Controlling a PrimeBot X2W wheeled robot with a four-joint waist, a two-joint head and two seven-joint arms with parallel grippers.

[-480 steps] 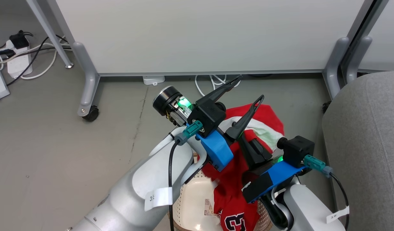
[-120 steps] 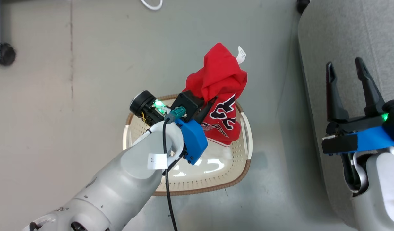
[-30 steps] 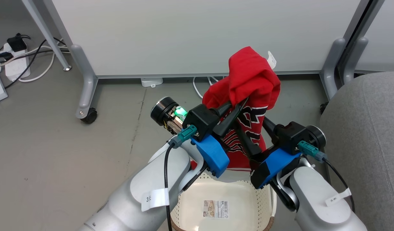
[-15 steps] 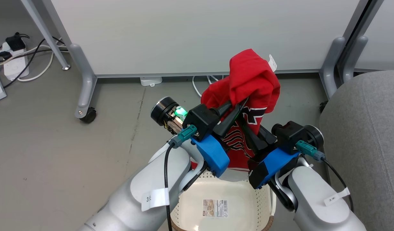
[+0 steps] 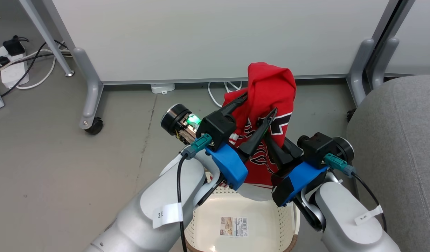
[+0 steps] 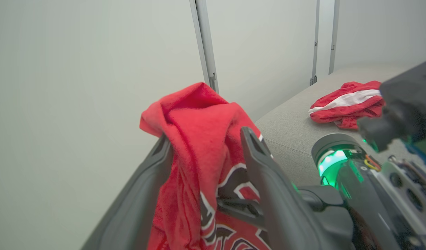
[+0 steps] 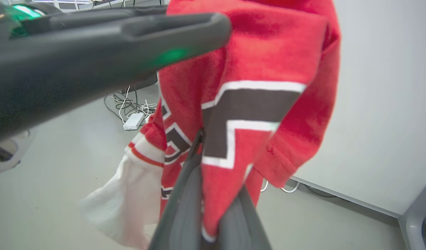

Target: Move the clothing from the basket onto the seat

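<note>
The red garment with black-and-white lettering hangs in the air above the basket, a cream perforated tub with a barcode sticker inside. My left gripper is open, its fingers spread with the cloth draped between them and over one finger. My right gripper is shut on this garment, pinching it at the lettering. The striped red garment lies on the grey seat, which stands to the right of the basket.
A white partition panel on grey feet with a caster stands just behind the basket. A power strip and cables lie on the floor at the far left, and more cable lies under the panel.
My left gripper has opened its fingers off the lettered garment. The cloth has sagged a little lower. The right gripper keeps its hold on it.
</note>
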